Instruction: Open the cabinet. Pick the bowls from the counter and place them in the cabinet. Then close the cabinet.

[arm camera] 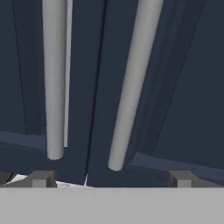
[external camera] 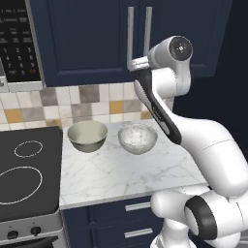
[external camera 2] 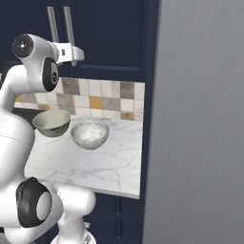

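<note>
The cabinet (external camera: 87,38) is a dark navy wall unit with both doors shut. Its two long silver handles (external camera: 131,34) (external camera: 147,29) hang side by side at the middle seam. My gripper (external camera: 134,64) (external camera 2: 74,58) is raised to the lower ends of those handles, open, holding nothing. In the hand view the fingertips (arm camera: 41,178) stand wide apart below the left handle (arm camera: 54,78) and the right handle (arm camera: 131,87). On the white marble counter (external camera: 121,174) sit the beige-grey bowl (external camera: 87,135) (external camera 2: 51,122) and, to its right, the marbled bowl (external camera: 137,138) (external camera 2: 89,134).
A black microwave (external camera: 17,43) hangs left of the cabinet, above a black stovetop (external camera: 24,169). Navy drawers (external camera: 135,218) sit under the counter. A tall grey panel (external camera 2: 200,119) rises just right of the counter. A tiled backsplash (external camera: 92,104) runs behind the bowls.
</note>
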Motion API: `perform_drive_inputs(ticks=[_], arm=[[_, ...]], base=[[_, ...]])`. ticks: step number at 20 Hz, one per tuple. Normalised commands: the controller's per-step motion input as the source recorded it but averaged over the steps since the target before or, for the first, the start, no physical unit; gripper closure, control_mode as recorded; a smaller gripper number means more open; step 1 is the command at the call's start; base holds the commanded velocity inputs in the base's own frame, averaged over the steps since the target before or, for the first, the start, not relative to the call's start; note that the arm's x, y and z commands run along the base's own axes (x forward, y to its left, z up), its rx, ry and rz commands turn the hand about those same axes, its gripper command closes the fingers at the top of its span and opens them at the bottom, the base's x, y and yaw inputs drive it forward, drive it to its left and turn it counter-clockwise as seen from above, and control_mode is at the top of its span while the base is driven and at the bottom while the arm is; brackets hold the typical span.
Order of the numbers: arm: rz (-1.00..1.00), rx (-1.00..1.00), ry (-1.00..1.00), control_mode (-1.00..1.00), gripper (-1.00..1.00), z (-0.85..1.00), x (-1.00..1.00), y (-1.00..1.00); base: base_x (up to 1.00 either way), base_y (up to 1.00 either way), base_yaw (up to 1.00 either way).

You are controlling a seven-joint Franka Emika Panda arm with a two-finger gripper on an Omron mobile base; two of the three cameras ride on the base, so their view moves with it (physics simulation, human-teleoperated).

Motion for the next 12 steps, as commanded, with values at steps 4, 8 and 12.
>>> perform_drive_inputs(ticks=[4, 8, 12], arm=[[0.00, 0.00, -0.15, -1.00, -1.00, 0.00, 0.44, 0.18], [0.01, 0.00, -0.12, -1.00, -1.00, 0.00, 0.54, 0.02], [0.02, 0.00, -0.06, -1.00, -1.00, 0.00, 0.56, 0.00]], base=[[0.00, 0.00, 0.00], [0.00, 0.00, 0.00], [0.00, 0.00, 0.00]])
